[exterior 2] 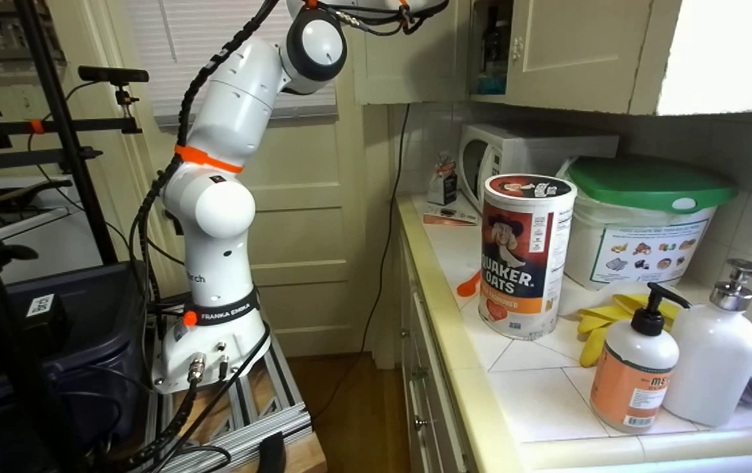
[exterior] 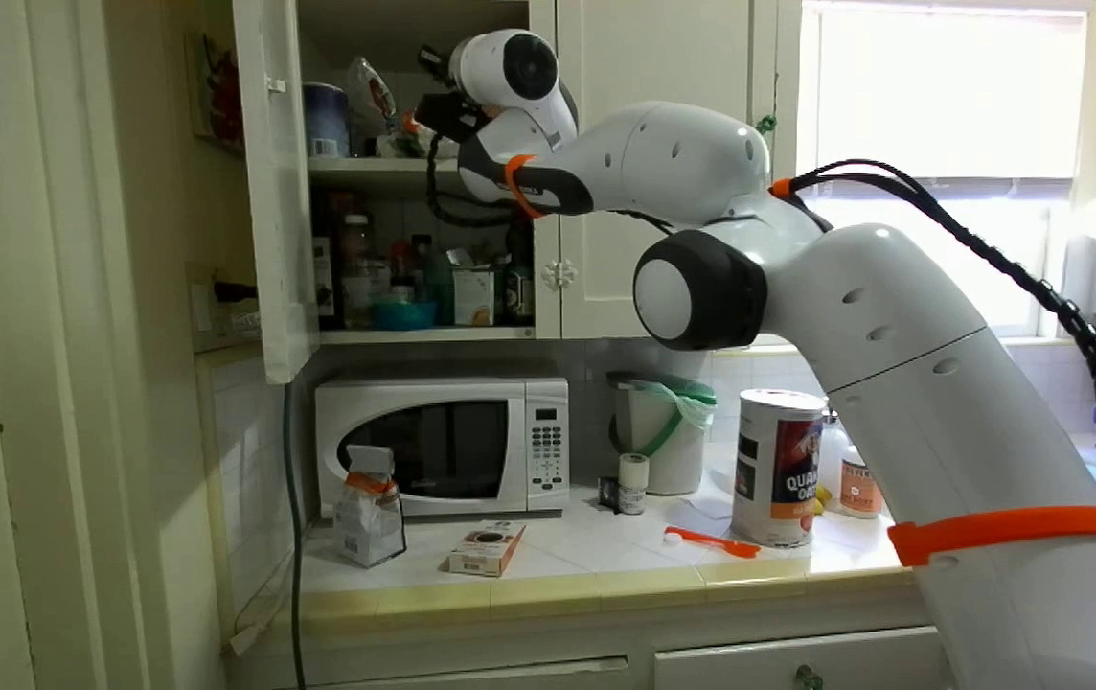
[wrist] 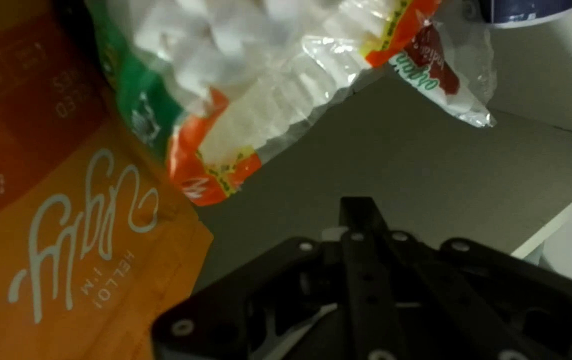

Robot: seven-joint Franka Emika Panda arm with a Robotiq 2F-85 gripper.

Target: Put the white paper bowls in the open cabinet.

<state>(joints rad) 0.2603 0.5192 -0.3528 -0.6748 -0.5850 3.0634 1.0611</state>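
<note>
Gripper [wrist: 362,210] at upper shelf [exterior: 380,165] of open cabinet [exterior: 428,335], jaws drawn together, no object seen between. White paper bowls not visible in any view; direction from gripper cannot be told. In wrist view, printed plastic bag [wrist: 266,65] up and left of gripper.

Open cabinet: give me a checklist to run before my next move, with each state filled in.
1. Cabinet door open: ok, swung out in an exterior view.
2. Gripper facing upper shelf: ok in the wrist view.
3. Grip: cannot tell; gripper looks shut, nothing held is identifiable.
4. White paper bowls located: cannot tell; no view identifies them.
5. Side room: likely not ok; orange packet and clear bag crowd the wrist view's left and top.
6. Arm clear of cabinet frame: cannot tell; they overlap in an exterior view.
</note>
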